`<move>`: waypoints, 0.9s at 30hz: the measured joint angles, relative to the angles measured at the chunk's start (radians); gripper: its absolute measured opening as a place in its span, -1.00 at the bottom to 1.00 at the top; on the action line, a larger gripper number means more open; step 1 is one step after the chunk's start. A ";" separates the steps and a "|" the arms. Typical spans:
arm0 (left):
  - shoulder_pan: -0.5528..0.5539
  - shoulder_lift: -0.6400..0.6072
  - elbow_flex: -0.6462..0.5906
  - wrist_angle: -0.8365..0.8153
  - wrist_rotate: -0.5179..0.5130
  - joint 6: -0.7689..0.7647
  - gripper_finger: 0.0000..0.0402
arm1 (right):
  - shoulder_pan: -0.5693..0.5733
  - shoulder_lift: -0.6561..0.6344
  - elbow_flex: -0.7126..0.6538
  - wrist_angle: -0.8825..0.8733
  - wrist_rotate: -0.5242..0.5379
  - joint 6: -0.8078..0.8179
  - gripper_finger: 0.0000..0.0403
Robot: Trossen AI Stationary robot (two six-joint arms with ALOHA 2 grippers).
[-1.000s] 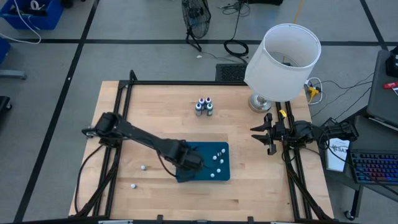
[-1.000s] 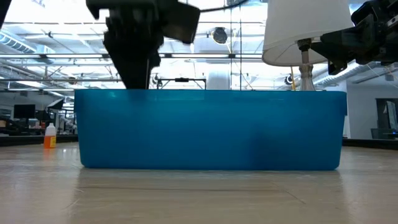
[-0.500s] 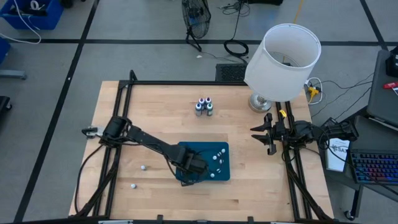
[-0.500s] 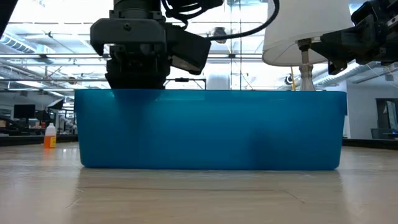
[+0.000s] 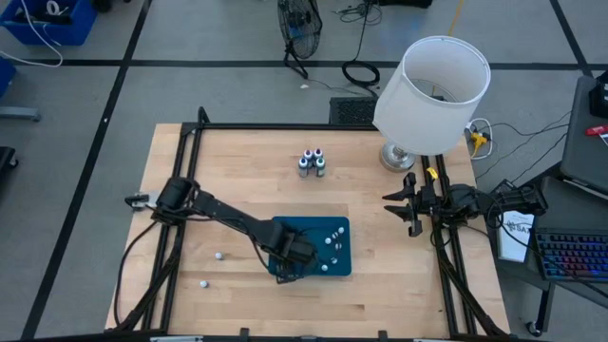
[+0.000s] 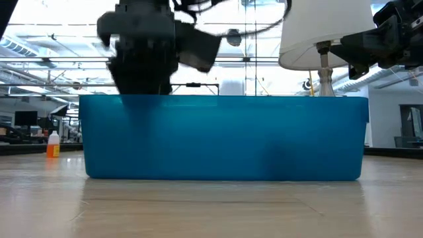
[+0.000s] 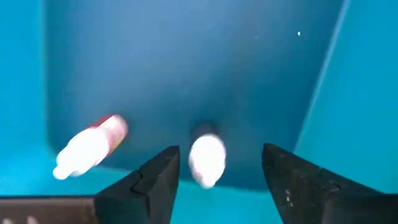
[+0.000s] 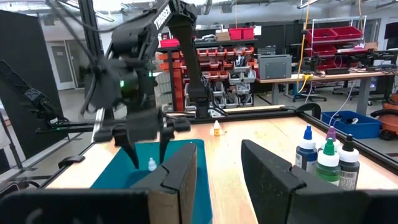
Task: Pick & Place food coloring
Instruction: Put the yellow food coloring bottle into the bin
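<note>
Over the last second the left end effector [image 5: 296, 258] has lowered over the tray's lower left corner; its fingers are parted astride a white-capped bottle [image 7: 206, 159], nothing gripped. Leave the bottle there, then lift clear of the teal tray [image 5: 340, 270]. The left wrist view alone shows a second bottle [image 7: 91, 146] lying beside; the high and right wrist views show four bottles [image 5: 312, 161] standing near the surface's far edge; right end effector [image 5: 408, 206] parked open at the right edge.

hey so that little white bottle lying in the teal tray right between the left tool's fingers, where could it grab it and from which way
Probably across the little bottle's body, coming straight down from above. It lies on the teal tray floor between the left tool's open fingers, with clear floor on both sides for them.
</note>
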 joint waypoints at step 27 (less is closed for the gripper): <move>0.072 -0.580 -0.415 -0.393 -0.333 -0.623 0.18 | 0.000 0.000 0.000 0.000 0.000 0.000 -0.43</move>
